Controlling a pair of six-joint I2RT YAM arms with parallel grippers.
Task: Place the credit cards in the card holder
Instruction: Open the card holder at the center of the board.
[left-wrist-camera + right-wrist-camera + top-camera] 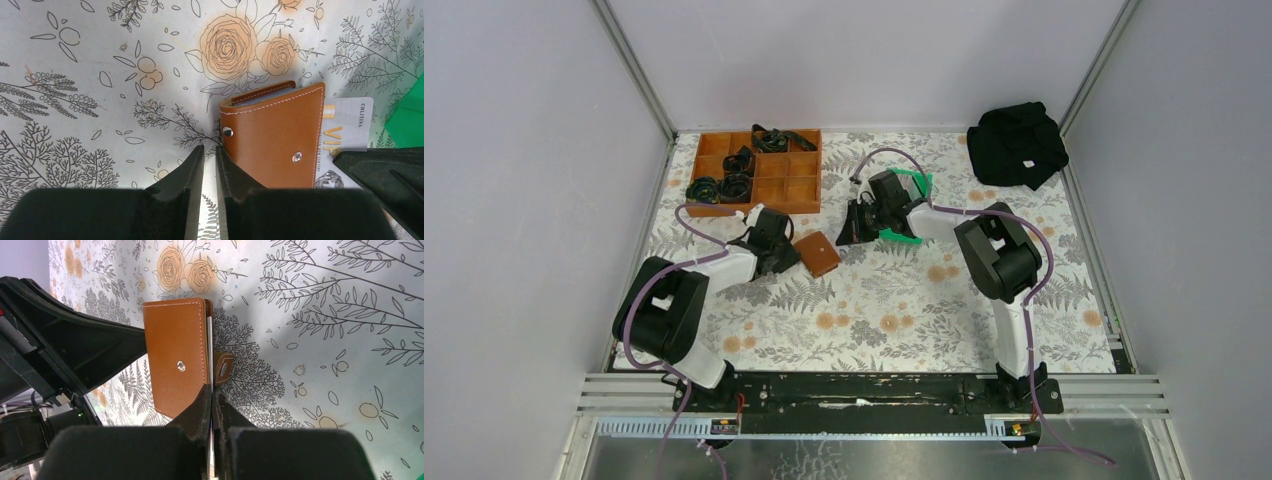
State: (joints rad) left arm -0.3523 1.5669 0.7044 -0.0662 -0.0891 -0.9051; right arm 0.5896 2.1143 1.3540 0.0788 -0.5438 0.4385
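The card holder (818, 254) is a brown leather wallet with snap studs, lying on the flowered tablecloth between my two grippers. A pale credit card (350, 125) printed VIP sticks out of its right side. In the right wrist view that card shows as a thin white edge (210, 340) running from the wallet (175, 360) back between the fingers. My right gripper (212, 392) is shut on it. My left gripper (210, 152) stands at the wallet's (272, 135) left edge. Its jaws are a narrow gap apart with only tablecloth between them.
A green bin (916, 190) sits just behind the right gripper. At the back left a wooden compartment tray (776, 185) holds black items. A black cloth bundle (1016, 143) lies at the back right corner. Walls close in both sides.
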